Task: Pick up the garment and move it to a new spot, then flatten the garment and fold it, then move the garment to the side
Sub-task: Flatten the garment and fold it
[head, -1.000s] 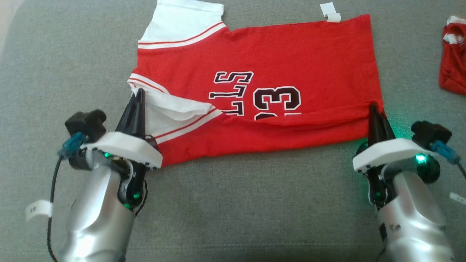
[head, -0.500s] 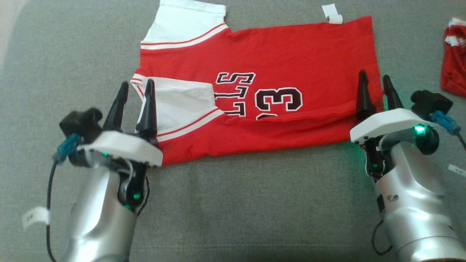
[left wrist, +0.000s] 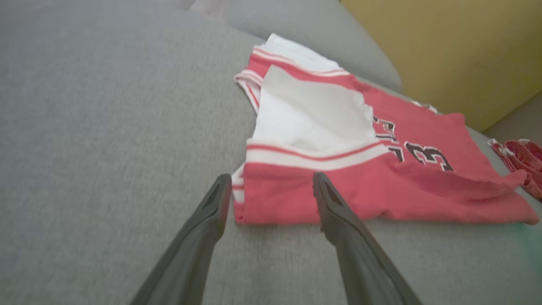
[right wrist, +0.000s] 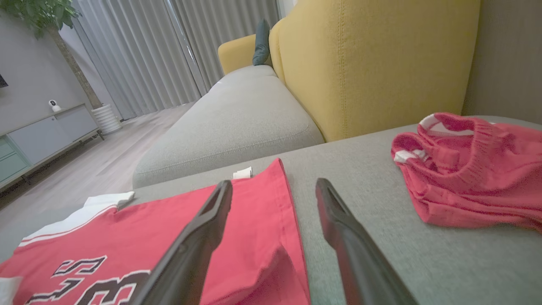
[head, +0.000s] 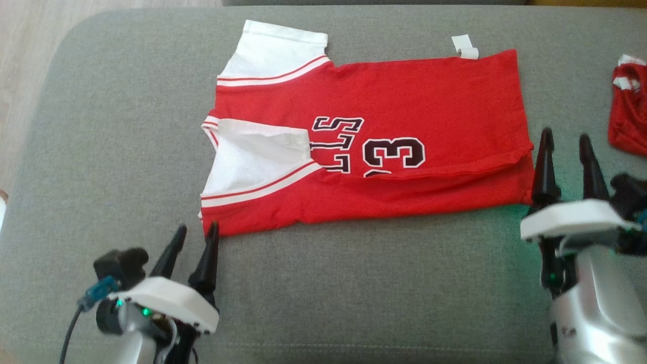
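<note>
Red jersey (head: 429, 96) beside both wide-fingered end effectors (head: 198, 228) (head: 565, 135)

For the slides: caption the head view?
Red jersey, near edge folded over, on grey cushion; left gripper and right gripper open by its near corners.

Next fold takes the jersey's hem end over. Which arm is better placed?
Right, likely: the right claw, open, stands beside the hem edge of the jersey. The left claw, also open, sits at the sleeve-end corner, the opposite end.
</note>
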{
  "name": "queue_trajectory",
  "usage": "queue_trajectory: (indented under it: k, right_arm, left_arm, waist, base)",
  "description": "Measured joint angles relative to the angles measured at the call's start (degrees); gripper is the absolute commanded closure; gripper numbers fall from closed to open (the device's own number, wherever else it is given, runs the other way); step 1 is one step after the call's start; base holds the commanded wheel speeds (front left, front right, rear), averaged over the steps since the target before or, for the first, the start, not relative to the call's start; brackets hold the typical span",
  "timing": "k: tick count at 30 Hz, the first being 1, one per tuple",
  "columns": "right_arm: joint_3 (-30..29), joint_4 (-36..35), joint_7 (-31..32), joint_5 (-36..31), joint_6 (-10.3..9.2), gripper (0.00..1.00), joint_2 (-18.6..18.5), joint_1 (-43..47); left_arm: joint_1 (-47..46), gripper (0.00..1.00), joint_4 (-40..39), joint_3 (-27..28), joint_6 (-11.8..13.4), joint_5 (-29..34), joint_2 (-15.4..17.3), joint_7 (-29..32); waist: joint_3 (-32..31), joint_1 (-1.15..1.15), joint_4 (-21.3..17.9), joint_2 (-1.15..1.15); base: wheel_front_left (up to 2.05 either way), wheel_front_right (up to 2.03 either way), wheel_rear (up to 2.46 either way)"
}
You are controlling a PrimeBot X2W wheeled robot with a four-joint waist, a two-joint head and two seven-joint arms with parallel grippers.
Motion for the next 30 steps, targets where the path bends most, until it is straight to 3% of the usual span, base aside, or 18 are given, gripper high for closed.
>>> queue_trajectory:
  k: [4,11,16,23,24,25,26,27,30]
  right_arm:
    - [0.38,-3.98,0.35,0.32,0.00,0.00,0.07,4.86]
    - [1.66,-9.53,2.81,1.64,0.00,0.00,0.12,6.15]
    - [1.79,-11.78,3.86,1.64,0.00,0.00,0.12,6.83]
    - [2.23,-12.58,5.93,1.64,0.00,0.00,0.14,8.50]
    - [2.34,-12.58,6.36,1.62,0.00,0.00,0.14,8.50]
    - [2.45,-12.54,6.89,1.62,0.00,0.00,0.14,8.50]
    - [2.56,-12.41,7.64,1.49,0.00,0.00,0.14,8.51]
    - [2.68,-12.16,8.51,1.19,0.00,0.00,0.14,8.53]
    - [2.68,-10.58,10.77,0.37,0.00,0.00,0.14,9.07]
  left_arm:
    - [3.00,0.00,-1.45,-0.04,1.09,-1.46,0.36,4.83]
    - [2.17,0.00,-1.81,0.32,2.86,-3.47,0.42,8.18]
    - [0.74,0.00,-0.69,0.87,4.52,-4.27,0.53,11.76]
    - [-0.01,0.02,0.24,1.37,5.00,-5.38,0.82,13.18]
    - [-0.13,0.26,0.44,1.36,4.99,-5.59,0.80,13.19]
    - [-0.28,0.57,0.64,1.36,4.99,-5.97,0.79,13.19]
    - [-0.46,0.73,0.87,1.37,4.99,-6.17,0.79,13.19]
    - [-0.70,1.00,1.04,1.30,4.97,-6.33,0.76,13.21]
    - [-1.12,1.00,1.04,1.08,4.91,-6.35,0.31,12.84]
  waist:
    - [-0.56,0.00,-0.01,0.00]
    - [0.47,0.00,-1.80,0.00]
    - [1.70,0.00,-3.13,0.00]
    - [2.28,0.00,-3.79,0.00]
    - [2.30,0.00,-3.81,0.00]
    - [2.31,0.00,-3.83,0.00]
    - [2.31,0.00,-3.86,0.00]
    - [2.30,0.00,-3.87,0.00]
    - [2.25,0.00,-3.73,0.00]
  base:
    - [0.00,0.00,0.00]
    - [0.00,0.00,0.00]
    - [0.00,0.00,0.00]
    - [0.00,0.00,0.00]
    - [0.00,0.00,0.00]
    - [0.00,0.00,0.00]
    - [0.00,0.00,0.00]
    - [0.00,0.00,0.00]
    - [0.00,0.00,0.00]
